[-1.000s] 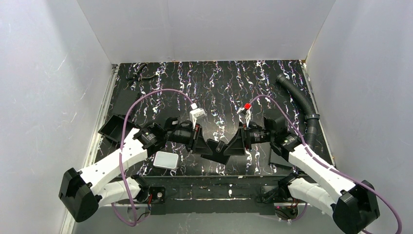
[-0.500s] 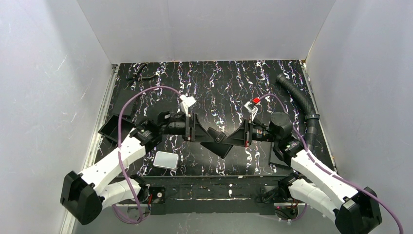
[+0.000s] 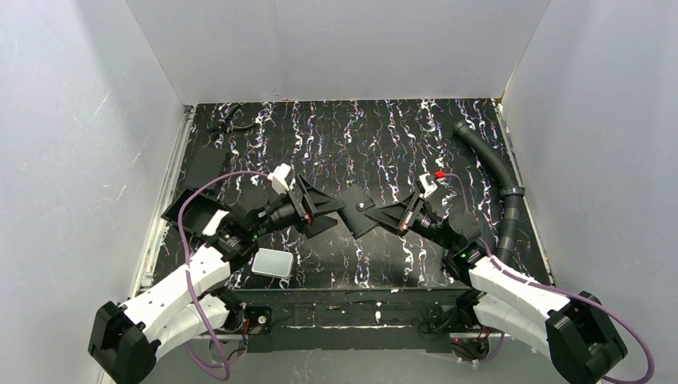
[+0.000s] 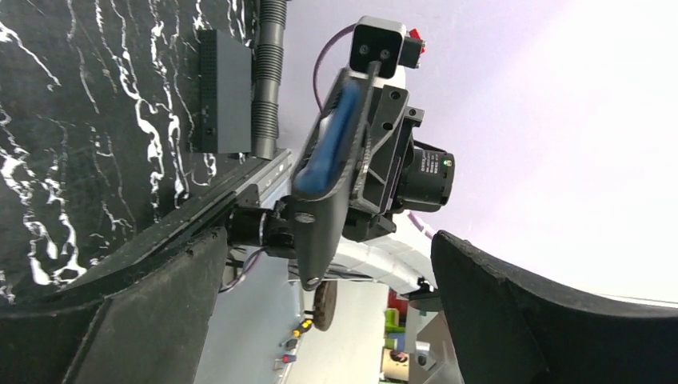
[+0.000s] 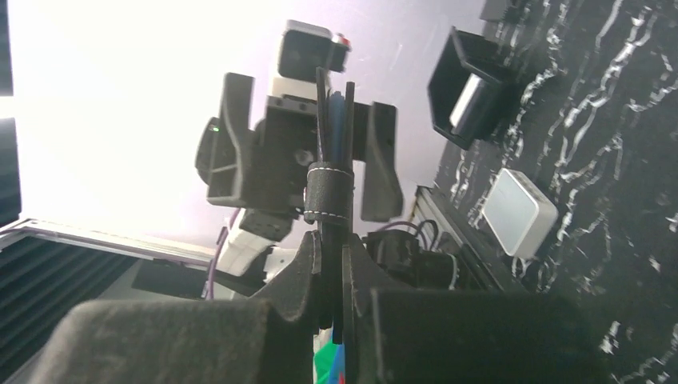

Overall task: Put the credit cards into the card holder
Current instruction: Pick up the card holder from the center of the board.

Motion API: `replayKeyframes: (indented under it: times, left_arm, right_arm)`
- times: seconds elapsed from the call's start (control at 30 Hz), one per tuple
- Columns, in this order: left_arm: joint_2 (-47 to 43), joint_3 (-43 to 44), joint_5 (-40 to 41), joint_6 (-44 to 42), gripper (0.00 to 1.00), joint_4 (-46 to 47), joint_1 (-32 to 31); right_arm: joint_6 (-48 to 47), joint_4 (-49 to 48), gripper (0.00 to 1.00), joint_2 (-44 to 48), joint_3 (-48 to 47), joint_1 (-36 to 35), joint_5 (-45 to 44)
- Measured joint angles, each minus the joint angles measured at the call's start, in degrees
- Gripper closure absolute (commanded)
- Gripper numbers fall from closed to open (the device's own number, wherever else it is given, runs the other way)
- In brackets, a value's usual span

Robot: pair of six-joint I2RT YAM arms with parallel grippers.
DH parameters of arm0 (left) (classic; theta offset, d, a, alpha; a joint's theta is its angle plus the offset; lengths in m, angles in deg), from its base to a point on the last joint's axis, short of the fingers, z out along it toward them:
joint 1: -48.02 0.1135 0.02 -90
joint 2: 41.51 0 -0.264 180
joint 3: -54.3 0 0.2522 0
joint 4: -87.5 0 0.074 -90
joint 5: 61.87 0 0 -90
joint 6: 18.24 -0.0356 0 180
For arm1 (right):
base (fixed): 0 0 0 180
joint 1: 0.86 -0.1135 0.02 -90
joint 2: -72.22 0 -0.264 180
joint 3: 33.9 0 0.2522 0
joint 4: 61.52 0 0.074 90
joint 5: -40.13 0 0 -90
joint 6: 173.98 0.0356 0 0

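The card holder (image 3: 360,210), a black folded wallet with a snap tab, hangs above the table's middle, and my right gripper (image 3: 384,216) is shut on it. In the right wrist view it stands edge-on (image 5: 329,188), clamped between my right gripper's (image 5: 332,260) fingers. My left gripper (image 3: 326,210) faces it from the left, open and holding nothing. The left wrist view shows the holder's bluish pocket (image 4: 332,140) beyond my left gripper's (image 4: 328,320) wide-spread fingers. A light grey rectangle (image 5: 468,100), perhaps a credit card, lies in a black tray.
A white rounded slab (image 3: 273,262) lies near the front left. The black tray (image 3: 190,210) sits at the left edge, with a black plate (image 3: 208,164) behind it. A corrugated hose (image 3: 500,180) runs along the right side. A small dark tool (image 3: 228,124) lies at the back left.
My right gripper shut on the card holder, then my left gripper opened and let go of it. Both grippers and the holder moved away from the front edge.
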Motion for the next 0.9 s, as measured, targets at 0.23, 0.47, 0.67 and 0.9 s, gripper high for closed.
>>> replayKeyframes:
  times: [0.23,0.47,0.67,0.9]
  left_arm:
    - [1.4,-1.2,5.3,3.9,0.29,4.6,-4.5]
    - [5.2,0.0,7.7,2.9,0.90,8.3,-6.0]
    - [4.8,0.8,8.9,-0.7,1.00,8.0,-6.4]
    - [1.1,4.2,13.1,-6.9,1.00,-6.5,-6.4]
  right_arm:
    - [2.3,-4.9,0.99,-0.1,0.0,-3.0,-5.2]
    - [2.5,-6.0,0.88,-1.1,0.0,-5.6,-7.2]
    - [-7.6,12.9,0.37,3.1,-5.3,-5.5,-6.9]
    - [-36.4,56.5,0.37,1.4,-31.8,-6.6,-14.4]
